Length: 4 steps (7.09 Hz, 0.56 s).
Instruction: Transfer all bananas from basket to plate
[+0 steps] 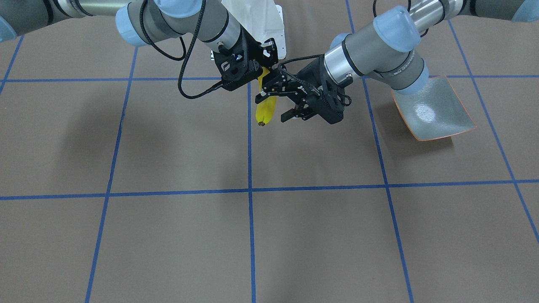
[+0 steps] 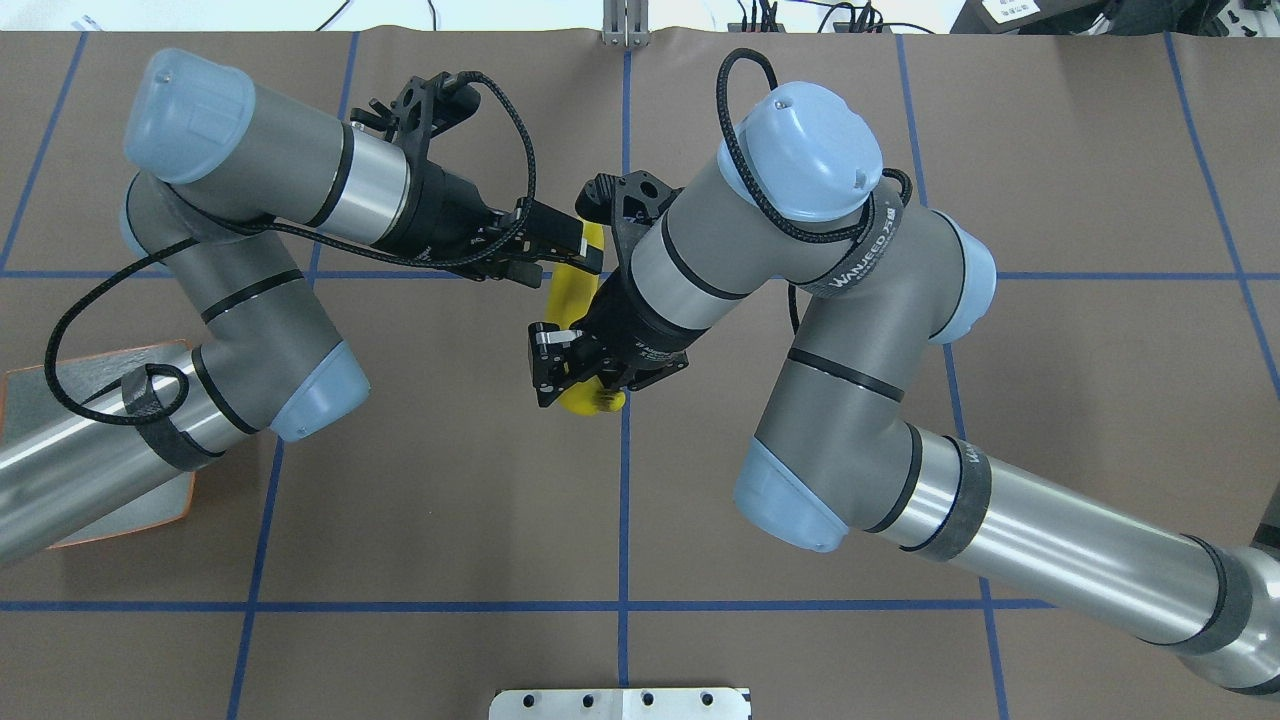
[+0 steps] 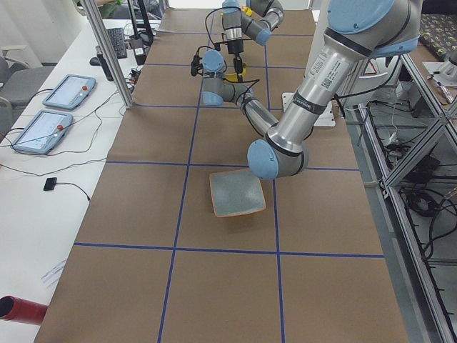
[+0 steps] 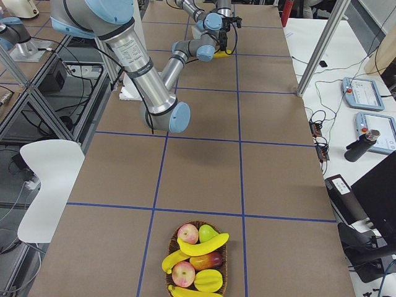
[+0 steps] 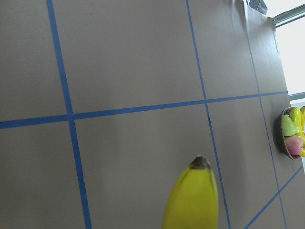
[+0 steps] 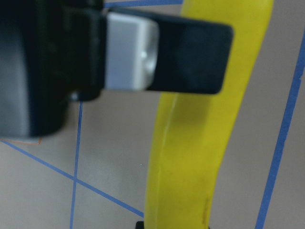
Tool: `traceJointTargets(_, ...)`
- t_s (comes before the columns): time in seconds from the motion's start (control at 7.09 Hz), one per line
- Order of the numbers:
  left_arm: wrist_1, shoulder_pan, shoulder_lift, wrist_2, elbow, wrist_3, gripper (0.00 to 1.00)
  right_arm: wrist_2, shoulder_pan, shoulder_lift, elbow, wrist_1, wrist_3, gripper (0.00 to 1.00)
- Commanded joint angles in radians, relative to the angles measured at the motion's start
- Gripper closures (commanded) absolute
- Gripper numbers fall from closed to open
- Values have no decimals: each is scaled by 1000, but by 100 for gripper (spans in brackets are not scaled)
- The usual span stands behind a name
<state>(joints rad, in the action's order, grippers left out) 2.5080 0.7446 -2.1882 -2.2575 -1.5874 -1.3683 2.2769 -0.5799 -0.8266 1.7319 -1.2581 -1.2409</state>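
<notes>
One yellow banana point(image 1: 266, 110) hangs above the table's middle, dark tip toward the operators' side. My right gripper point(image 2: 577, 372) is shut on the banana's point(image 2: 573, 292) end nearest the robot. My left gripper point(image 1: 271, 105) comes in from the side, open, its fingers point(image 6: 181, 56) straddling the banana's point(image 6: 190, 157) middle. In the left wrist view only the banana's tip point(image 5: 199, 164) shows. The grey-green plate point(image 1: 433, 109) lies bare on my left, partly under the left arm point(image 2: 60, 385). The basket point(image 4: 198, 260) at the far right end holds more bananas point(image 4: 203, 245).
Apples and other fruit lie in the basket point(image 5: 289, 134) with the bananas. A white mounting block point(image 1: 261, 21) stands at the robot's base. Tablets point(image 3: 68, 89) and cables lie on a side table. A white chair point(image 4: 46, 185) stands beside the table.
</notes>
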Motion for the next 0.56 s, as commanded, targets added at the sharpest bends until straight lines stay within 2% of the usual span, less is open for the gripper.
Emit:
traceJointTargets(0.0,0,-19,-2,1,3,2,27,1,-1,0,0,0,0,100)
traceJointTargets(0.42,0,-30,-2,0,1,0,40,1,-1,-2,0,0,0,100)
